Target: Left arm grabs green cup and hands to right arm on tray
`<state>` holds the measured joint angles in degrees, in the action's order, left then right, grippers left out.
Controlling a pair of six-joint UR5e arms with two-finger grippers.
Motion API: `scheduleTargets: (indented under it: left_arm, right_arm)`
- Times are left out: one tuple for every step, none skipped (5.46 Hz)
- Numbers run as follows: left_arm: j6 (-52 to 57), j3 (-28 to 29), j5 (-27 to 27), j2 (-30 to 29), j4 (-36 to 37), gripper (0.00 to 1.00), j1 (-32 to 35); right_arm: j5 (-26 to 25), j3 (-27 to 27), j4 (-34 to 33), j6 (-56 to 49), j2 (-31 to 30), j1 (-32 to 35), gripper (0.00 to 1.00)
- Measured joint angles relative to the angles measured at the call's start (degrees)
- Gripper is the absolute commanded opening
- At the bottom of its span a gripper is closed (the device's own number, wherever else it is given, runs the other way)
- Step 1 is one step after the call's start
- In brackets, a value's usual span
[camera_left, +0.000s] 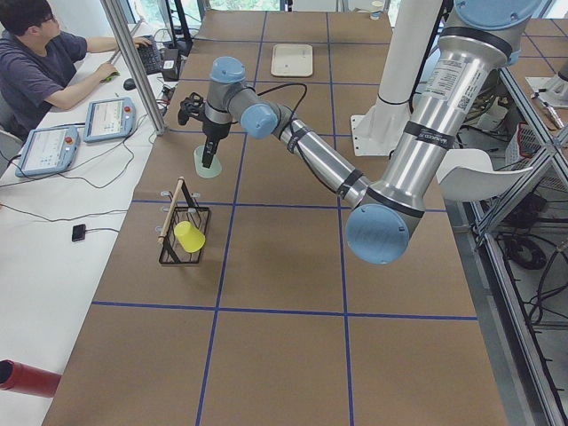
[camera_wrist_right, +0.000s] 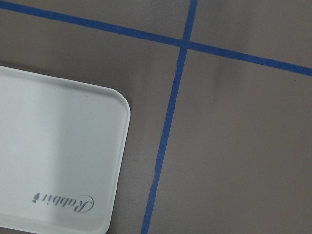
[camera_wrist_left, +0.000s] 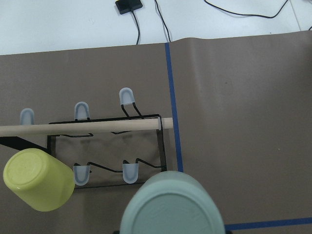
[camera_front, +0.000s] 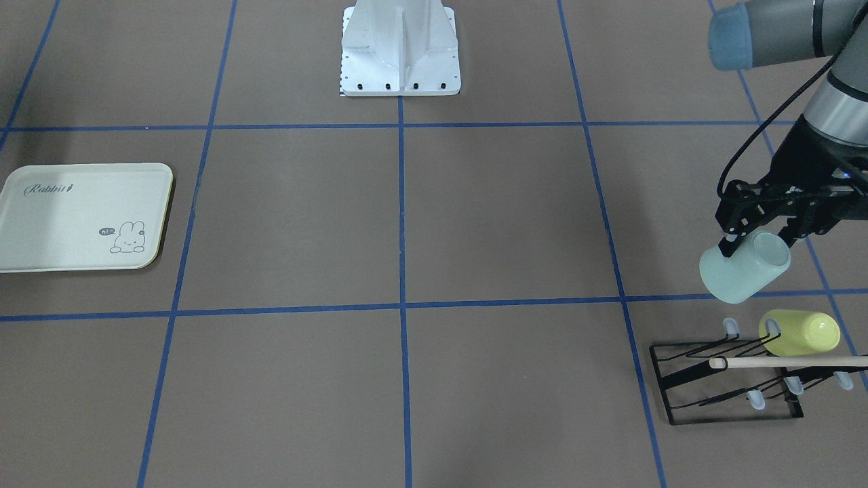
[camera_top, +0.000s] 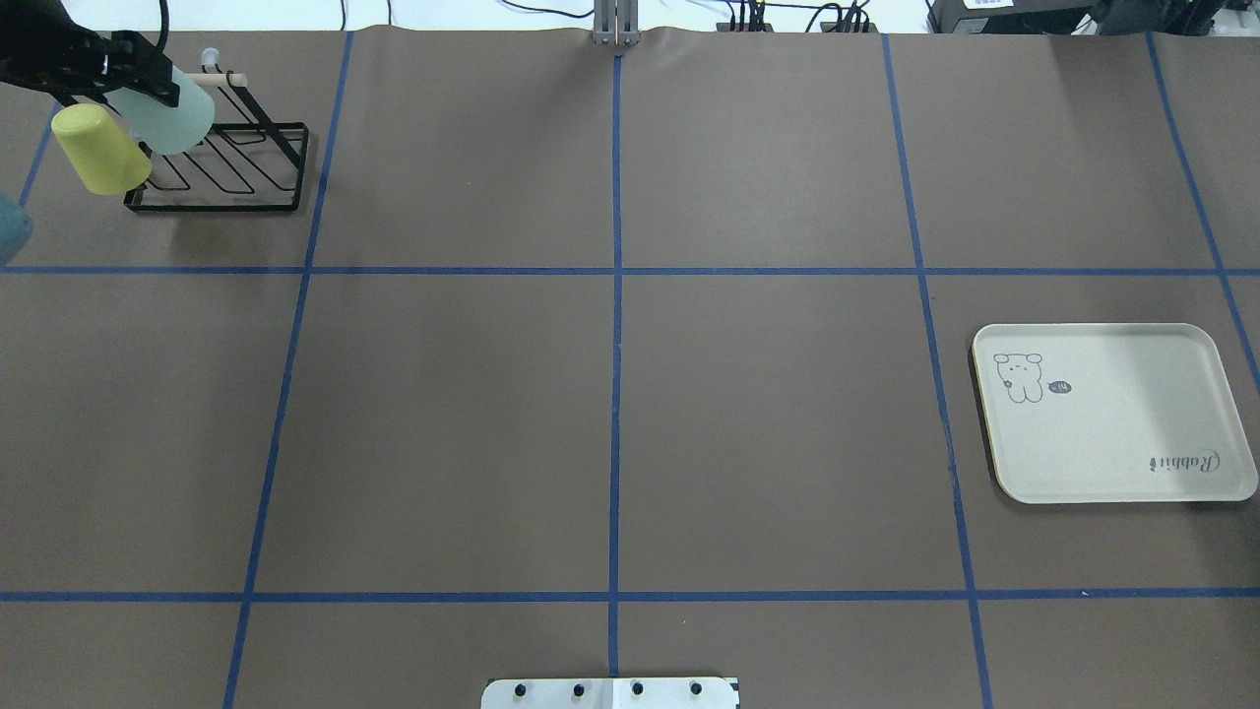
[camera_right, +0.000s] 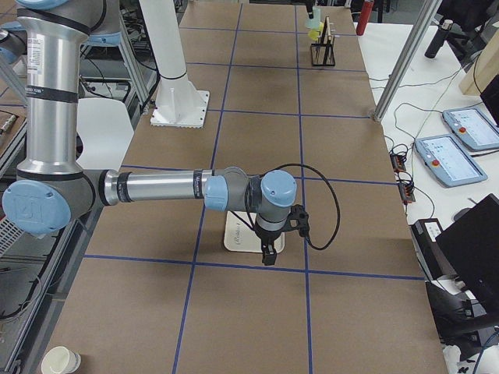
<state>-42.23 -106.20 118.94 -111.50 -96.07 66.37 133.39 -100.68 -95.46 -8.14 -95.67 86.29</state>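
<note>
My left tool (camera_front: 758, 244) grips the tilted mint cup (camera_front: 742, 274), frame's right; yellow cup (camera_front: 800, 332) hangs on wire rack (camera_front: 780, 362); right tool (camera_right: 268, 257): cannot tell.

Bright, even overhead light; soft shadows; sharp.

Brown table (camera_top: 610, 423), gridded with blue tape lines (camera_top: 787, 271). Cream tray (camera_top: 1112, 423) lies flat toward robot's right end. Black wire rack (camera_top: 212, 202) stands at far left corner. White base plate (camera_front: 400, 68) at robot's edge, midway.
</note>
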Motion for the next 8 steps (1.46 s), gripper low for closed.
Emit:
scheduleTargets:
  left_arm:
    - [-3.30, 0.16, 0.01, 0.32, -2.47, 0.00, -0.16]
    - [-7.63, 0.18, 0.07, 0.35, -5.17, 0.00, -0.52]
    - [-12.80, 0.09, 0.12, 0.36, -8.49, 0.00, -1.07]
    - [-18.31, -0.02, 0.14, 0.64, -12.72, 0.00, -1.67]
    - [-24.64, -0.13, 0.15, 1.16, -17.94, 0.00, -2.64]
    - [-31.88, -0.43, 0.47, 1.55, -23.53, 0.00, -3.79]
    - [-40.23, -0.75, 1.41, 1.68, -29.61, 0.00, -5.14]
    - [-47.73, -0.82, 2.29, 1.71, -36.49, 0.00, -6.82]
  right_arm:
    - [2.30, -0.07, 3.89, 6.46, 0.48, -0.17, 1.00]
    - [4.39, 0.05, 11.62, 16.44, 0.52, -0.87, 1.00]
    - [5.71, 0.16, 20.59, 27.36, 0.41, -2.41, 1.00]
    - [6.27, 0.23, 28.81, 37.80, 0.38, -4.74, 0.99]
    - [6.34, 0.34, 36.90, 47.64, 0.55, -7.23, 0.99]
    - [6.24, 0.43, 44.88, 56.38, 0.83, -8.90, 0.99]
    - [6.14, 0.50, 52.31, 64.67, 1.26, -10.12, 1.00]
    - [6.08, 0.52, 58.30, 72.22, 2.18, -11.14, 1.00]
